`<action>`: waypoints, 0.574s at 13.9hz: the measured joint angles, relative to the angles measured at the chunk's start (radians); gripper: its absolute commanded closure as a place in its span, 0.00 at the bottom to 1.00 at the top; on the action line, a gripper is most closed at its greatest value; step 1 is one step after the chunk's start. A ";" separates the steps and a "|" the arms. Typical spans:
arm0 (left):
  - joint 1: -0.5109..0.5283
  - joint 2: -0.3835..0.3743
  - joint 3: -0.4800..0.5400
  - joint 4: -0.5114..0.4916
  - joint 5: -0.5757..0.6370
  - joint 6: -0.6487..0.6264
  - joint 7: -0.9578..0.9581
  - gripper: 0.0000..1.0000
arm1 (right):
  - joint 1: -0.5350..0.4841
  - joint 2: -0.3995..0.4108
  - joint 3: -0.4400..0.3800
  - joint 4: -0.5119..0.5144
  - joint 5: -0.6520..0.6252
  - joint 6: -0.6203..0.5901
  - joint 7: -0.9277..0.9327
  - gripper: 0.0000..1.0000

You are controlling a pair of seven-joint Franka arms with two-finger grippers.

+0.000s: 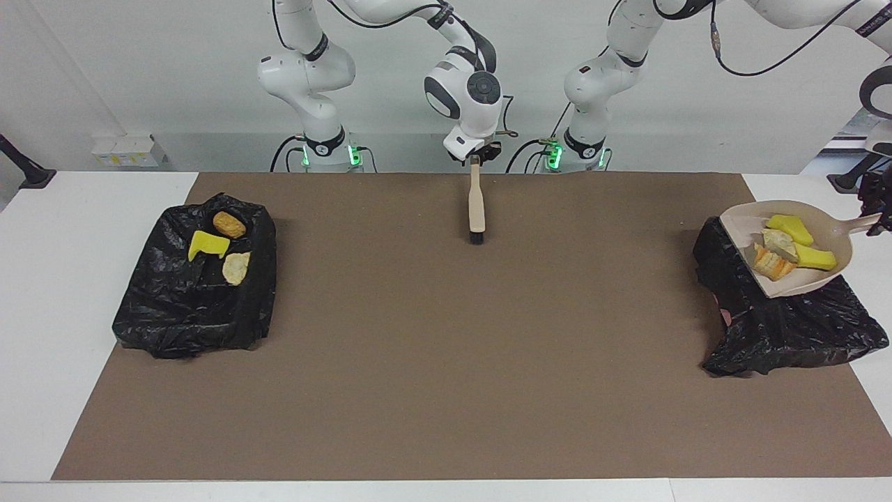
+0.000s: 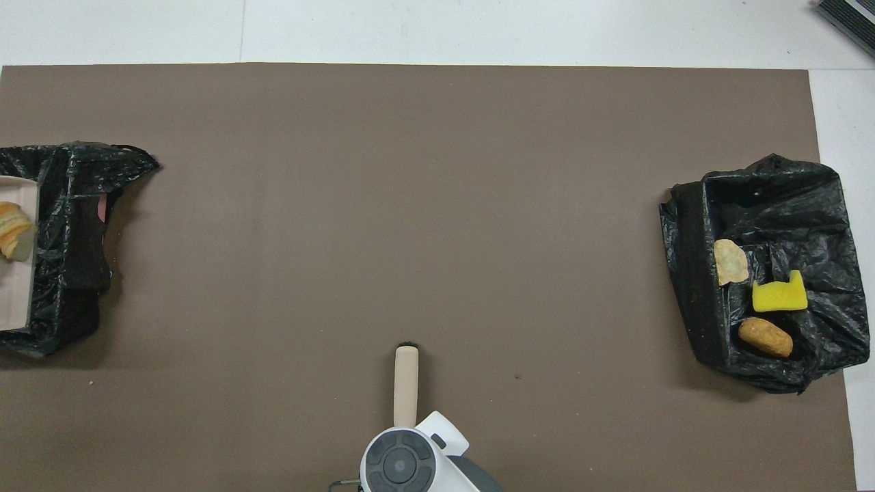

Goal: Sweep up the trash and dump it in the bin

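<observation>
Facing view alone shows left jaws clamping loaded dustpan [image 1: 740, 224] (over bin [image 1: 780, 328]) — right jaws release brush [image 1: 477, 202].

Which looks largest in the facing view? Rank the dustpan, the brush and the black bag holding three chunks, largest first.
1. Black bag holding three chunks.
2. Dustpan, held raised over the other bag, so its nearness to the camera is unsure.
3. Brush, clearly smallest.

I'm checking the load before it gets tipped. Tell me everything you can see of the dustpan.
The dustpan is beige, plastic-looking, with a rounded back wall, flat front lip and short handle. The left claw holds that handle. It hangs tilted over the black bin bag at the left arm's end, carrying two yellow bits and two bread-like pieces.
</observation>
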 measured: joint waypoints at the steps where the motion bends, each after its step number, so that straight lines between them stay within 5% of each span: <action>1: -0.002 0.006 -0.003 0.000 0.042 0.026 -0.003 1.00 | -0.038 -0.005 -0.002 0.015 -0.003 0.005 -0.001 0.00; 8: -0.103 0.009 -0.011 -0.028 0.507 0.065 -0.274 1.00 | -0.340 -0.105 -0.014 0.179 -0.017 -0.090 -0.188 0.00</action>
